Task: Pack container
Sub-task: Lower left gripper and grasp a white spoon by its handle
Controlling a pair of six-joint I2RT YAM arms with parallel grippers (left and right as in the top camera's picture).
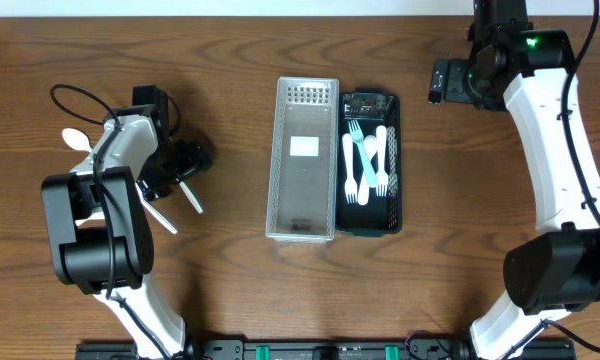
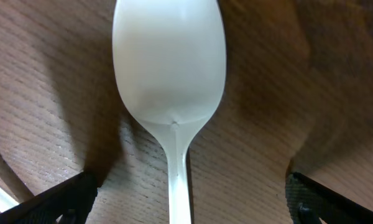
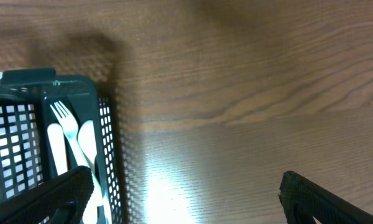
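Observation:
A white plastic spoon (image 2: pixel 171 68) lies on the wooden table, its handle running back between the two fingers of my left gripper (image 2: pixel 186 193). The fingers are wide apart and touch nothing. In the overhead view this gripper (image 1: pixel 185 166) is at the left over the spoon (image 1: pixel 191 196). A black mesh basket (image 1: pixel 390 165) holds several white and pale blue forks and spoons (image 1: pixel 365 160). A clear basket (image 1: pixel 275 160) stands beside it on its left. My right gripper (image 1: pixel 438 80) is open and empty, above the table to the right of the black basket's far corner (image 3: pixel 105 155).
Another white spoon (image 1: pixel 75 139) lies at the far left, partly under the left arm. A further white utensil (image 1: pixel 160 215) lies in front of that arm. The clear basket has a white label on its floor (image 1: pixel 303 146).

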